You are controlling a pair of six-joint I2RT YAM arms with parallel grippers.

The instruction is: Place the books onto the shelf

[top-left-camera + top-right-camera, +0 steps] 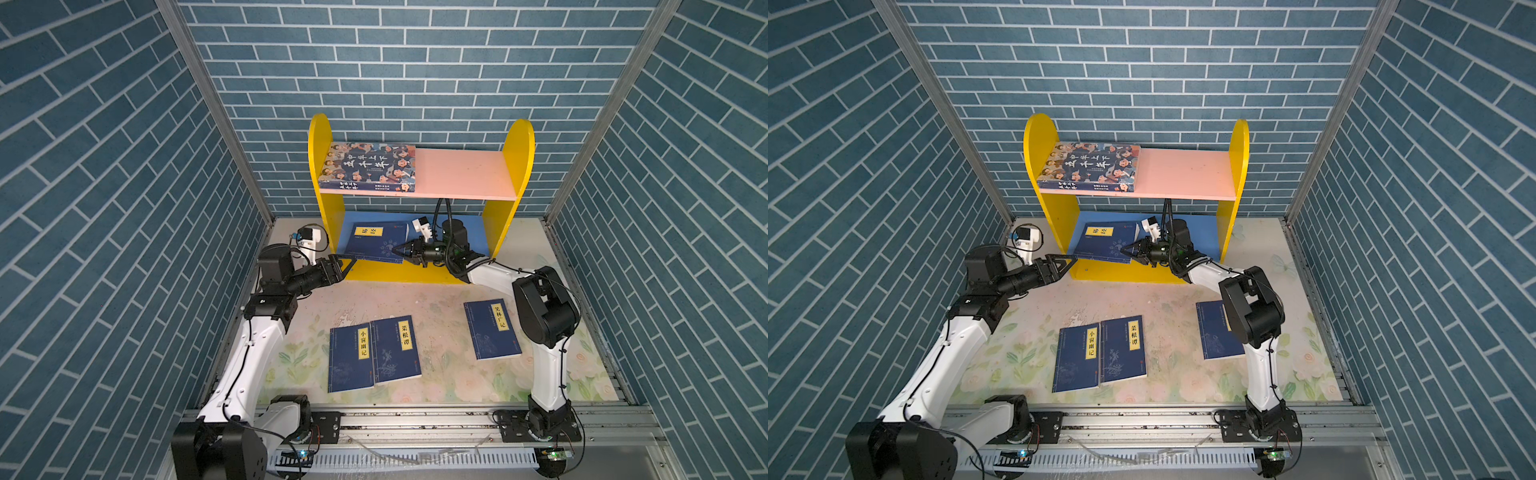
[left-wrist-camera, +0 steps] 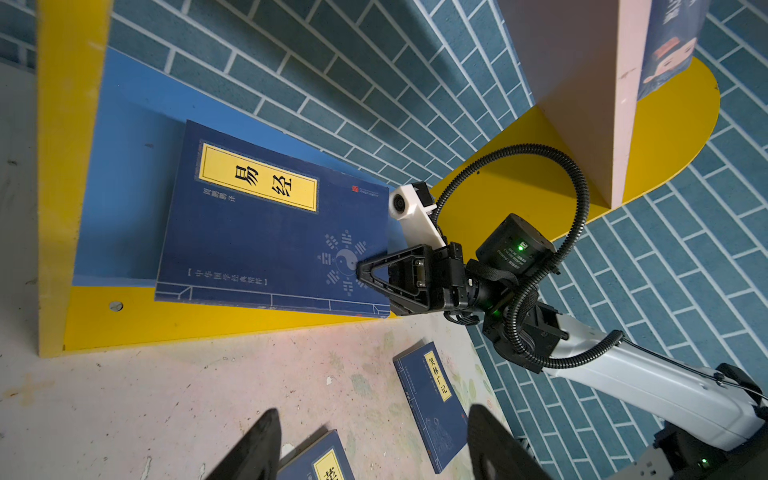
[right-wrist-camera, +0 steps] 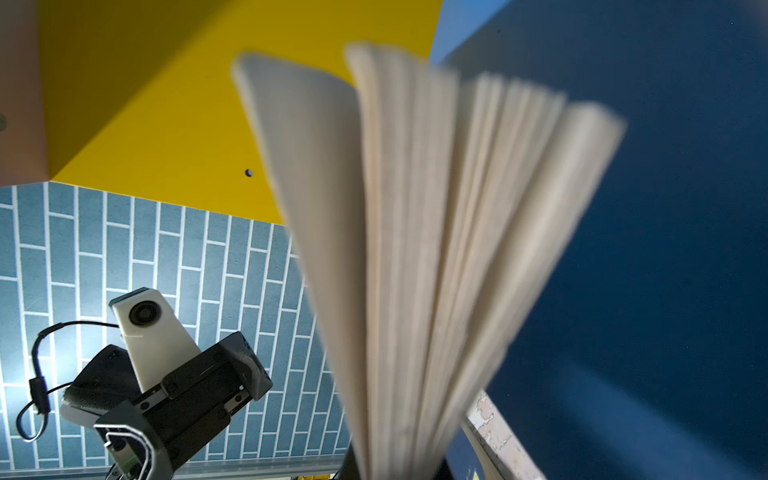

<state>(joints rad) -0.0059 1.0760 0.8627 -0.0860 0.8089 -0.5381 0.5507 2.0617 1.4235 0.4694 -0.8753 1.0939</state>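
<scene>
**Fig.** Nearest, three thin navy books with yellow title labels lie flat on the floral tabletop [image 1: 436, 299]: a touching pair [image 1: 386, 351] at front centre and a single book [image 1: 492, 330] beside the right arm, none yet shelved. Farther in, the left gripper [image 1: 348, 266] hangs empty with its jaws apart, just beside the yellow-sided wooden shelf [image 1: 515, 166]. The right gripper [image 2: 360, 272] is clamped on the edge of a fourth navy book [image 2: 257, 241]. This book rests partly on the blue lower board [image 2: 124, 187], and its front edge overhangs the yellow base strip [image 2: 166, 324]. Farthest, the thick cartoon-covered book [image 1: 368, 166] lies on the pink upper board [image 1: 461, 170].

Risks:
- The edge-only pinch lets the pages fan, so the book may slip.
- Released where it is, the book may slide off the strip.
- The black ribbed cable hose [image 2: 584, 199] may snag under the pink board.
</scene>
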